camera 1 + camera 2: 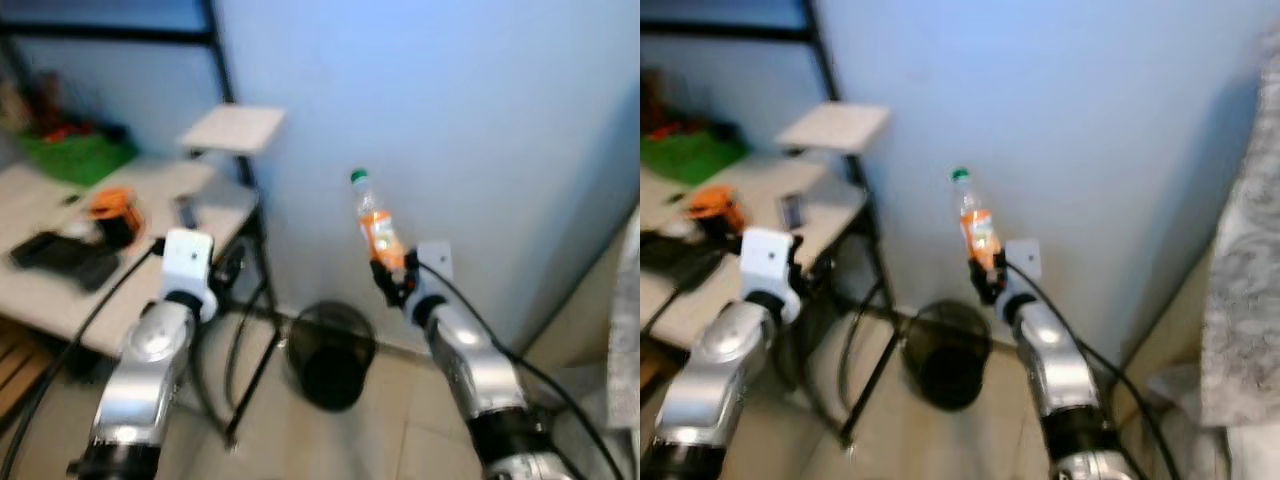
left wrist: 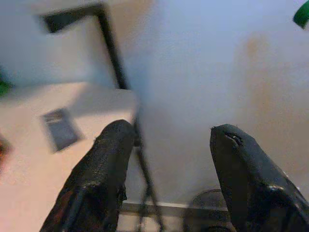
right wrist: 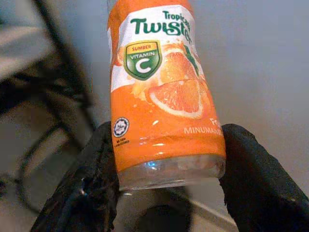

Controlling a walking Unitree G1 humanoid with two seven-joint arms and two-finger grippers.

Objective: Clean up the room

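Right wrist view: right gripper [image 3: 166, 176] jaws clamp orange bottle [image 3: 161, 92].

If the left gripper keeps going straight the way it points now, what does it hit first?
Most likely the pale blue wall. The left gripper, fingers open and holding nothing, aims past the corner of the beige table and its black metal frame leg. Depth is unclear; the leg looks just off the line.

Arms: two silver, rounded metal shells with black joints.
Left wrist [image 1: 187, 258]: a white block is mounted.
Cables: black, looped beside each arm.
Fingers [image 2: 99, 179]: black, thick, matte.
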